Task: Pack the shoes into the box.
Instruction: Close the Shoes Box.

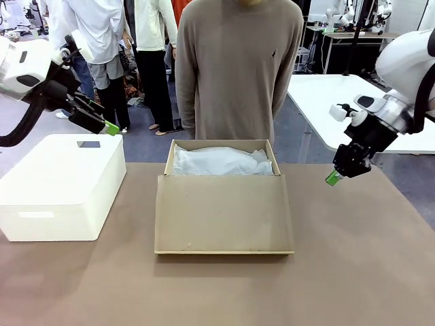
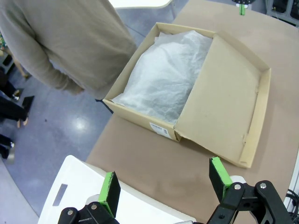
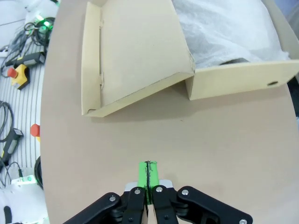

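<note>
Cardboard shoebox sits mid-table, its flap lid folded toward the robot and tissue paper inside; the shoes are perhaps beneath. The flap looks light and stiff: lift its free edge. Left gripper gapes empty left of the shoebox; right gripper is pinched on nothing to its right.

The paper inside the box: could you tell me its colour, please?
White; the paper in the box shows best in the left wrist view.
</note>
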